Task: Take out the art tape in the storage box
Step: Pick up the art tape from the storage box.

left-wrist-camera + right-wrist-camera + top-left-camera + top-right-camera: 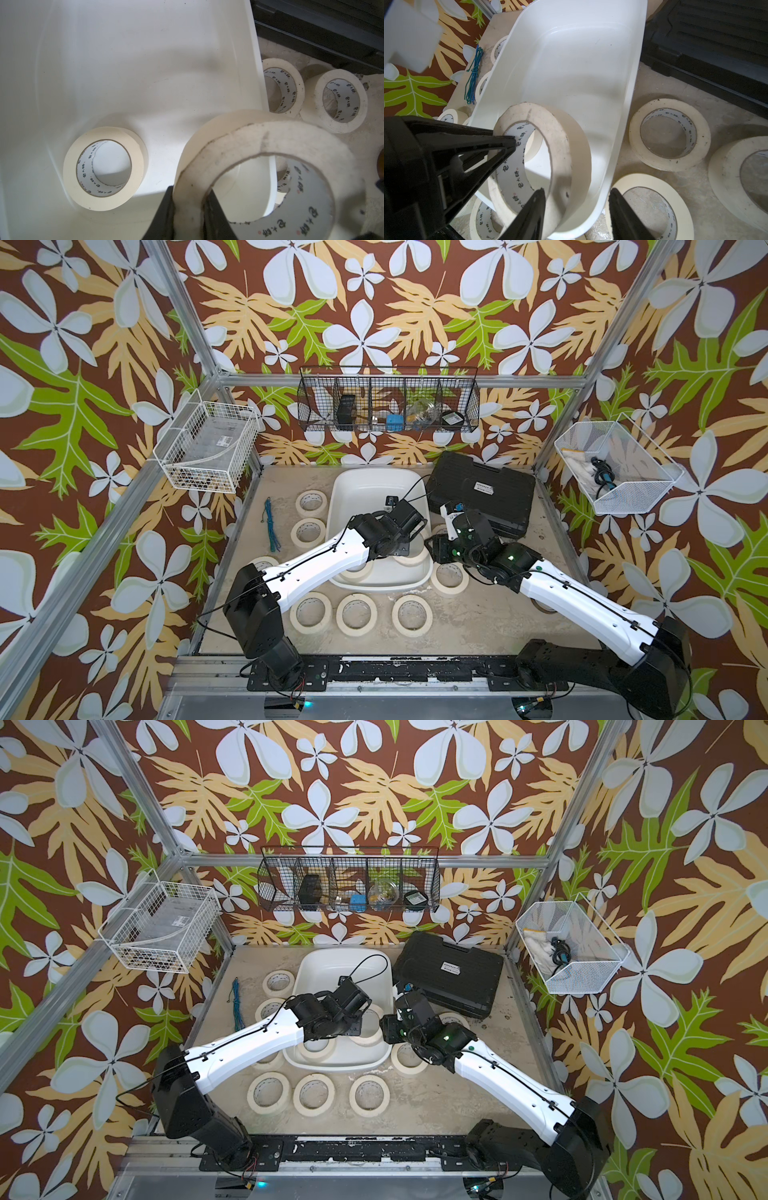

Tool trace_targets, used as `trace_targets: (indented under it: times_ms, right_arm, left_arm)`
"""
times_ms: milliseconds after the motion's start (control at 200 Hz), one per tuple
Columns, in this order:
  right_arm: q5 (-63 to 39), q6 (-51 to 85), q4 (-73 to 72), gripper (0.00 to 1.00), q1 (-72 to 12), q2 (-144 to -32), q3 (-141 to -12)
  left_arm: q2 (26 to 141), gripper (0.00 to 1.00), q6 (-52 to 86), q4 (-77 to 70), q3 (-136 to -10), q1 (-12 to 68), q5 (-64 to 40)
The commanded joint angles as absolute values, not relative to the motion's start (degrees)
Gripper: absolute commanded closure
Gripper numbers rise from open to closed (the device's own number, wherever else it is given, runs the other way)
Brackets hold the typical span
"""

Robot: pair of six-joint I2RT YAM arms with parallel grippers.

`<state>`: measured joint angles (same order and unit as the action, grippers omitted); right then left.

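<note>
The white storage box (pixel 374 485) (pixel 345 961) stands mid-table. My left gripper (pixel 189 190) is shut on the band of one cream art tape roll (pixel 266 141) (pixel 560 133), held tilted above the box's near right corner. A second roll (pixel 69 166) (pixel 357 570) lies flat on the box floor, partly under my left arm. My right gripper (pixel 577 199) is open; one finger stands in front of the held roll's hole, the other outside the box wall (pixel 623 124). Several more rolls lie flat on the table around the box (pixel 356 614) (pixel 449 576) (pixel 311 502).
A black ribbed case (pixel 482 493) lies right of the box, close behind my right wrist. A blue cord (pixel 271 522) lies at the table's left. Wire baskets hang on the left (pixel 203 448), back (pixel 388 400) and right (pixel 615 468) walls.
</note>
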<state>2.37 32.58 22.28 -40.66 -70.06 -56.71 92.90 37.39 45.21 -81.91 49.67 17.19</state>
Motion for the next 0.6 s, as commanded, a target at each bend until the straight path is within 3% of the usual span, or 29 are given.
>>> trace_targets:
  times_ms: [0,345,596]
  right_arm:
    - [3.87,31.73,20.18,0.46,-41.17,-71.1,-57.39]
    - [4.9,30.68,19.9,0.46,-41.7,-76.21,-59.7]
    - [5.43,29.82,19.03,0.63,-41.73,-79.3,-60.64]
  left_arm:
    - [92.64,0.94,37.81,44.64,-82.27,49.83,16.52]
    - [93.58,0.94,37.03,44.43,-82.77,49.85,15.68]
    - [93.52,0.93,36.43,44.37,-82.97,50.01,15.63]
